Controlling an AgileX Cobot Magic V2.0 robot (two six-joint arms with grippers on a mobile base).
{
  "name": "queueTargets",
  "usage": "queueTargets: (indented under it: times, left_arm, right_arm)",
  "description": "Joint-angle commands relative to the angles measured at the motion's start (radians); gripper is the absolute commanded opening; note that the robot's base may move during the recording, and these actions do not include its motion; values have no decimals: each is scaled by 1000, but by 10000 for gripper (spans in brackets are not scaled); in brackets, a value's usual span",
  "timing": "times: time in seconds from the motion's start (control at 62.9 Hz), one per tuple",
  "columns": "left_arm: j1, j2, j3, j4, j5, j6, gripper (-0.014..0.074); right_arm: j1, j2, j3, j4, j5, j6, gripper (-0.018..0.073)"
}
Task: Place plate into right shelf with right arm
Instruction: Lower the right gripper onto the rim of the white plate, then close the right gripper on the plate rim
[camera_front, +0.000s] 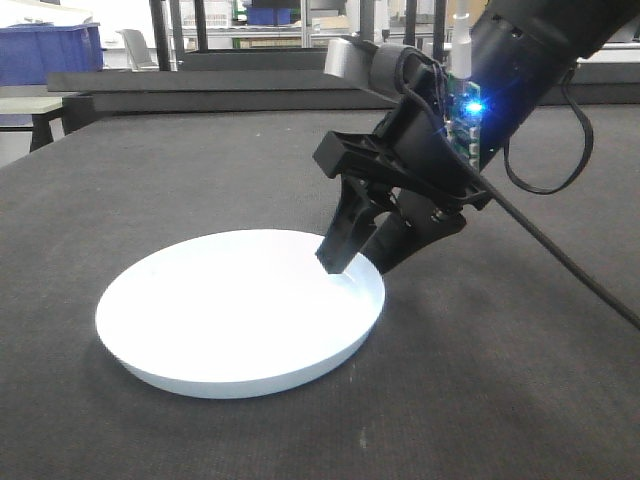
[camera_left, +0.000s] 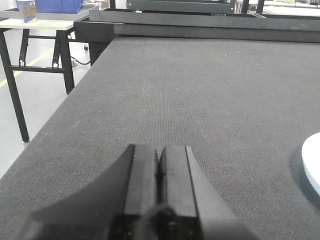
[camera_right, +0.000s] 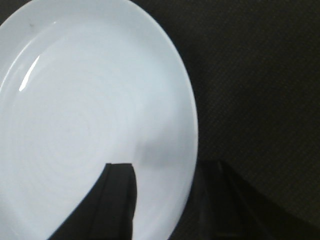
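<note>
White with a faint blue cast, the plate lies flat on the dark, coarse-textured tabletop, well out from the back edge. The right arm, black, with a bright blue light glowing on its wrist and a cable trailing off it, leans down over the plate's far right side. The right gripper has its jaws apart and set astride the rim. From the wrist camera, one finger hangs over the plate's white inner surface and the other finger sits outside over the mat, with the raised edge running between them. I can't tell whether either tip actually touches the plate. The left gripper is held well above the mat well off to the plate's side, its two pads pressed together on nothing.
</note>
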Motion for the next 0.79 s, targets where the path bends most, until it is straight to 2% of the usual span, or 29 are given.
queueTargets:
  times: [0.0,0.397,0.779]
  left_arm:
    - [-9,-7,8,-6,-88,-3,-47]
    - [-9,-7,8,-6,-88,-3,-47]
    - [-9,-7,8,-6,-88,-3,-47]
  right_arm:
    - [1,-46,-32,16,-11,-18,370]
    - [1,-45,-32,-37,-42,-18,370]
    - [1,-22,-32,-47,-41,-18,358]
